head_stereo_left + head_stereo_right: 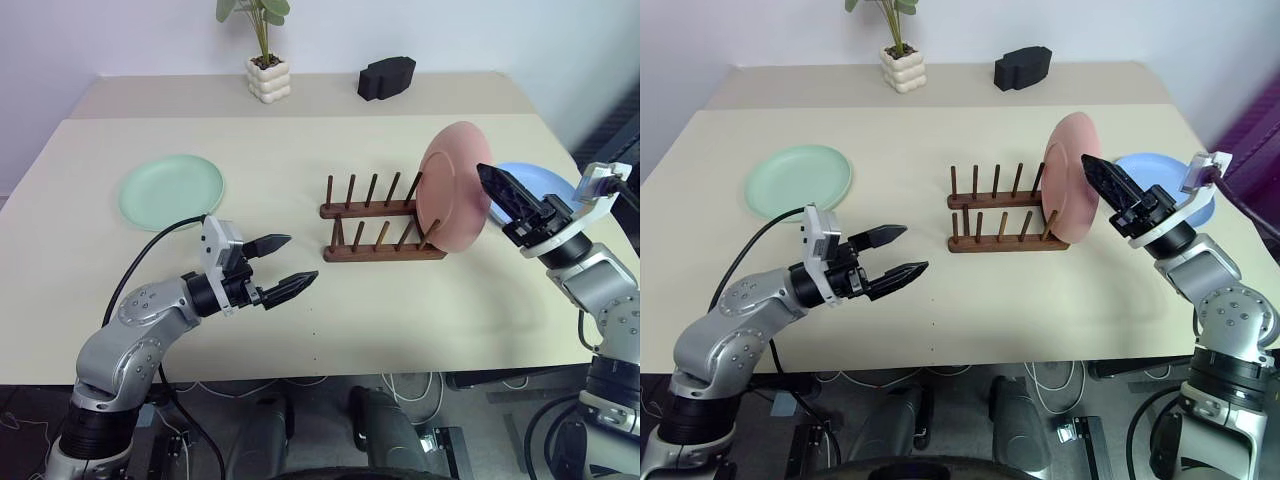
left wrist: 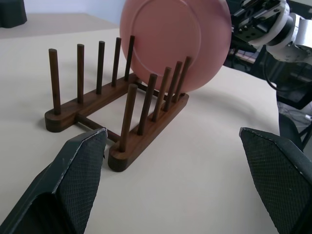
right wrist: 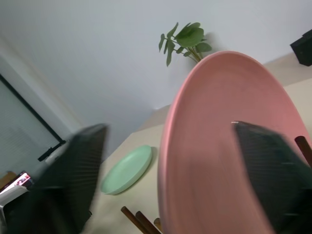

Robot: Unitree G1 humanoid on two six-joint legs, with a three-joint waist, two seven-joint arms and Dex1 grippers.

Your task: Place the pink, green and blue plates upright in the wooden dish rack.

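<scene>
At the far edge of the surface (image 1: 300,320) you see a small potted plant (image 1: 266,50), green round leaves on thin stems rising from a cream, bubbly-shaped pot. Well apart from it, to its right along the same far edge, you have a black block (image 1: 386,77) lying flat. The surface itself is pale beige and matte, with a seam running across near the back. Behind it stands a plain light wall (image 1: 450,30). Below the near edge, cables (image 1: 400,385) trail over the floor.
</scene>
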